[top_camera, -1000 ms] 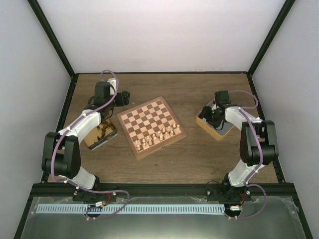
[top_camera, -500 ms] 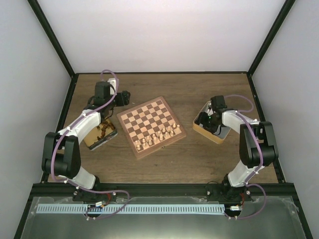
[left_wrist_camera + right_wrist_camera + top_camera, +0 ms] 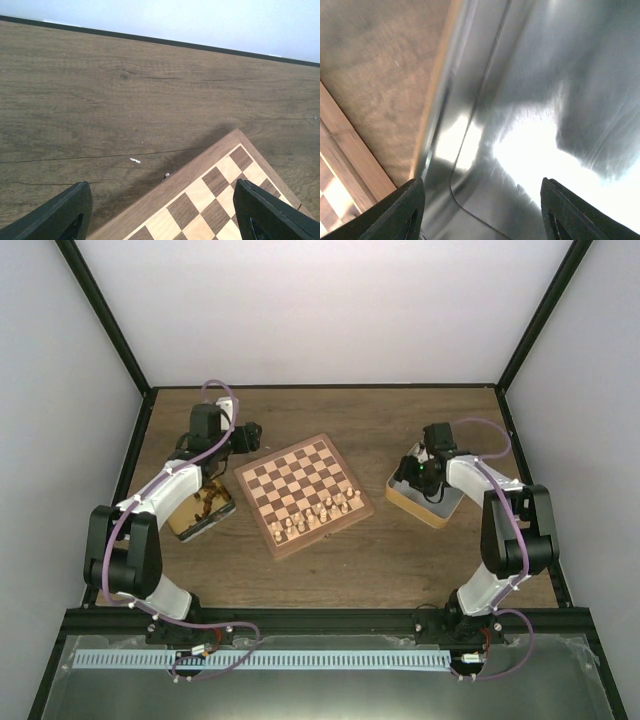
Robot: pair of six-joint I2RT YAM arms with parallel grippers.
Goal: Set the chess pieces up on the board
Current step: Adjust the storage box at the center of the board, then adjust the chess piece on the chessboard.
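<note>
The board (image 3: 303, 493) lies at the table's middle, turned at an angle. Several pale chess pieces (image 3: 322, 510) stand on its near rows. My left gripper (image 3: 250, 434) hovers just beyond the board's far left edge. In the left wrist view it (image 3: 165, 220) is open, fingers (image 3: 60, 215) wide, with a bare corner of the board (image 3: 215, 200) below. My right gripper (image 3: 412, 476) hangs over the right tin (image 3: 440, 512). In the right wrist view it (image 3: 482, 215) is open above the tin's shiny floor (image 3: 520, 125), holding nothing; no piece shows there.
A second tin (image 3: 203, 508) with dark pieces sits left of the board, under my left arm. Black frame posts and white walls enclose the table. In the right wrist view the board's rim (image 3: 340, 165) shows at the lower left.
My right gripper has shifted a little towards the left inside the right tin, and the tin looks nudged slightly leftward. The left arm has stayed still.
</note>
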